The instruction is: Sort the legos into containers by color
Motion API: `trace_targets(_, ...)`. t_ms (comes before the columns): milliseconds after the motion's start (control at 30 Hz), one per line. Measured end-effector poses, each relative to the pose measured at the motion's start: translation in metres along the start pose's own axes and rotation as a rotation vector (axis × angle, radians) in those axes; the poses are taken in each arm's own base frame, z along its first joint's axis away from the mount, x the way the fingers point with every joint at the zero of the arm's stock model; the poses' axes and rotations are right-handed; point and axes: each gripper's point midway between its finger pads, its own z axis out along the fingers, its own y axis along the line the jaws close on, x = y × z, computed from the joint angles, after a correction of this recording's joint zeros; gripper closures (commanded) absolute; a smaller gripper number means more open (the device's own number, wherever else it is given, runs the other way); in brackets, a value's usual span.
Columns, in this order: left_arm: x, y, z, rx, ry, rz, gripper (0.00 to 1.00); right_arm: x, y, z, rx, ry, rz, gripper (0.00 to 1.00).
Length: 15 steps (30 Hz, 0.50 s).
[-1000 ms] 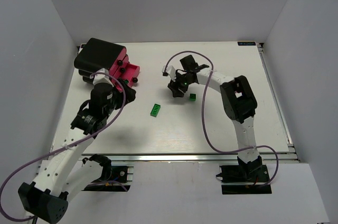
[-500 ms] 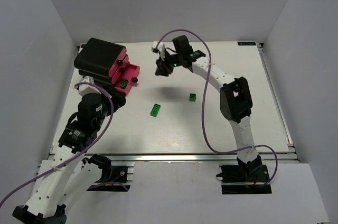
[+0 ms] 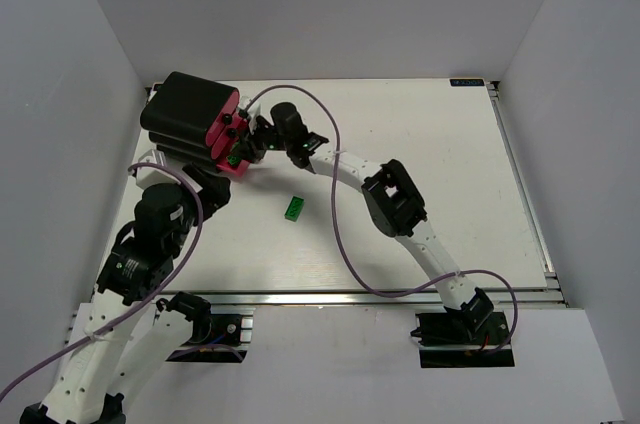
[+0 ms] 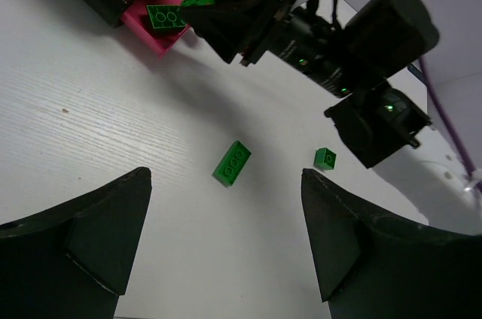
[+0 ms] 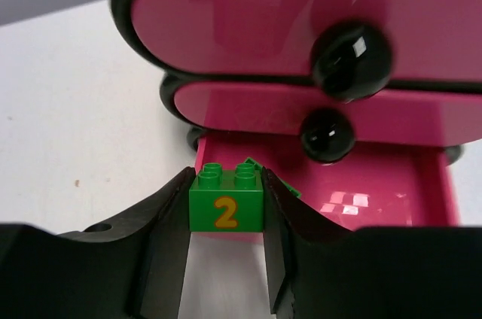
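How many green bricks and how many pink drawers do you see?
Green bricks: 4 (two on the table, one in the open drawer, one in the right gripper)
Pink drawers: 3
Total: 7

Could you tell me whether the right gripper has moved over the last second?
Yes. The right gripper, shut on a green brick, has swung left from mid-table to the open bottom drawer of the cabinet.

A robotics lab cell: plain white panels (image 3: pixel 70 64) wall in the white desk (image 3: pixel 450 164), whose near-edge metal rail (image 3: pixel 330 297) carries cabled robot arms (image 3: pixel 420 234).
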Motion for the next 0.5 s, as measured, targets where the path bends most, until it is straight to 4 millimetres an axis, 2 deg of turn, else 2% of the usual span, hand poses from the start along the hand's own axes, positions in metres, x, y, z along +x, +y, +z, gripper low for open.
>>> trace_targets(100,0.0,0.001,-0.004,0.0,0.0,-0.011,0.1,0.019,-0.001,0.009,0.028,0.018,-0.002,0.94)
trace_targets(167,0.0,0.002,-0.006,0.0,0.0,-0.016,0.1,0.021,-0.006,0.01,0.055,0.019,-0.011,0.92)
trace_targets(367,0.0,0.002,-0.008,0.005,-0.002,-0.021,0.1,0.012,-0.022,0.009,0.135,-0.01,-0.05,0.59)
trace_targets(400,0.0,0.002,-0.007,0.004,0.001,-0.02,0.1,0.012,-0.023,0.009,0.143,-0.01,-0.053,0.55)
trace_targets(500,0.004,-0.001,-0.005,0.014,0.021,-0.011,0.1,0.012,-0.024,0.009,0.15,-0.009,-0.058,0.52)
